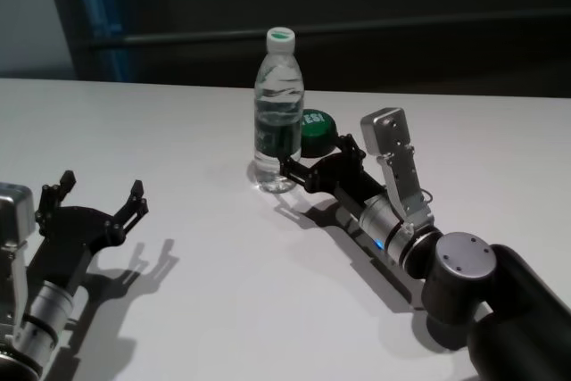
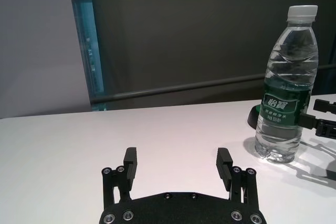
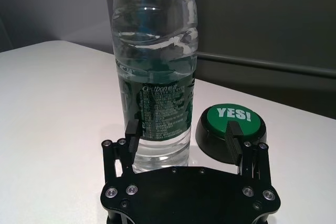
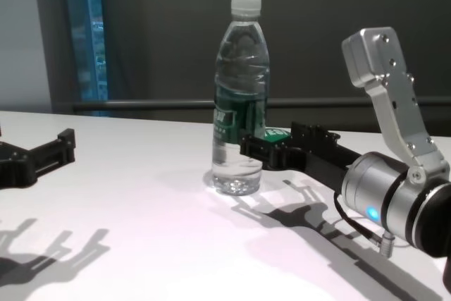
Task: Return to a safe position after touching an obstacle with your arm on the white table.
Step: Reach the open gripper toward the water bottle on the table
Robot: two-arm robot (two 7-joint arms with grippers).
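From my right wrist camera, the water bottle (image 3: 155, 72) is cut off above its shoulder, so I cannot see its cap. In my chest view the bottle hides most of the green button (image 4: 276, 134). The left gripper (image 4: 35, 160) runs off that picture's edge, and I see only one finger.

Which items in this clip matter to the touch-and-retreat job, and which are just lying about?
Part of the job:
- tall clear plastic water bottle with white cap and dark green label
- glossy white table
- right gripper, open, at the bottle's base

Lying about:
- low black round button with green YES! top
- left gripper, open, parked apart
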